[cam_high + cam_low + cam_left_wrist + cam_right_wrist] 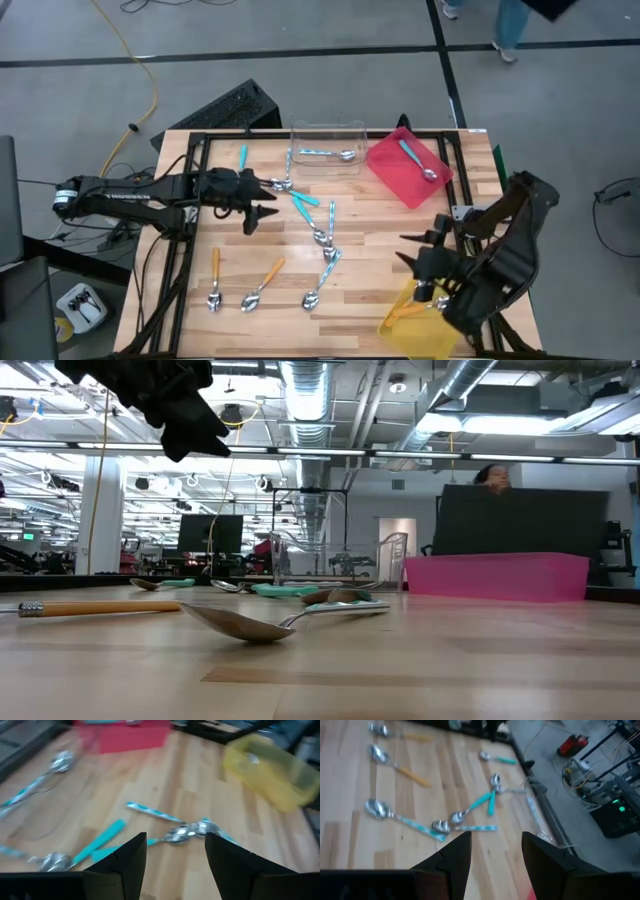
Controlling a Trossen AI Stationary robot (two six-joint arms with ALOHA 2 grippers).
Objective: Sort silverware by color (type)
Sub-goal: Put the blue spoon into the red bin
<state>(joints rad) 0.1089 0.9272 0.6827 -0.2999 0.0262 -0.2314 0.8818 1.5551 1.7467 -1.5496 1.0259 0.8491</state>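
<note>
Between spoon clusters (322, 238), bare tabletop (375, 240).

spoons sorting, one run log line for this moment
left end effector: open, empty, over teal spoons | right end effector: open, empty, by yellow tray | orange spoons: loose on table

1. The right gripper (495, 852) has its two dark fingers spread apart, nothing between them.
2. Beyond lies the pale wooden tabletop (350, 845).
3. Orange-handled metal spoons (395, 765) lie apart from a cluster of teal-handled metal spoons (470, 812).
</note>
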